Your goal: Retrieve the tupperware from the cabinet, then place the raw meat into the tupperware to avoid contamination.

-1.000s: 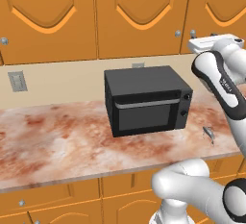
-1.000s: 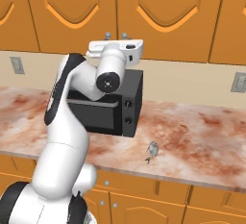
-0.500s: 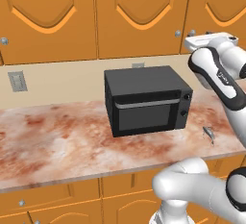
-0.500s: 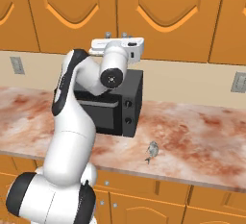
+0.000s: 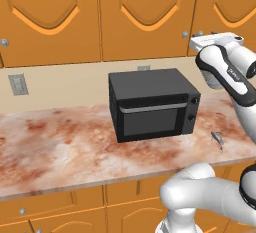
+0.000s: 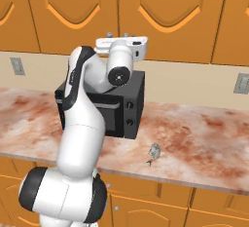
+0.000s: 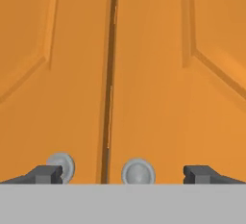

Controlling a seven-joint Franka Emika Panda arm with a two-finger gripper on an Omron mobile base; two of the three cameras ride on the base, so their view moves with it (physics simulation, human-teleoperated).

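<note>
Reaching for the cabinet (image 7: 144,74) knobs (image 7: 138,171)
The arm has risen closer; jaws wide, empty, doors not yet opened.

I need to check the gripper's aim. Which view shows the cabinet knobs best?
The hand view: both knobs sit large beside the door seam, between the open gripper tips. The base views show them as tiny dots near the hand.

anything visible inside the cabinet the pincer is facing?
No. Both doors of the cabinet are shut, meeting at the dark seam, with two round silver knobs low down between the open pincer tips. Whatever is inside, tupperware included, is covered by the doors.
</note>
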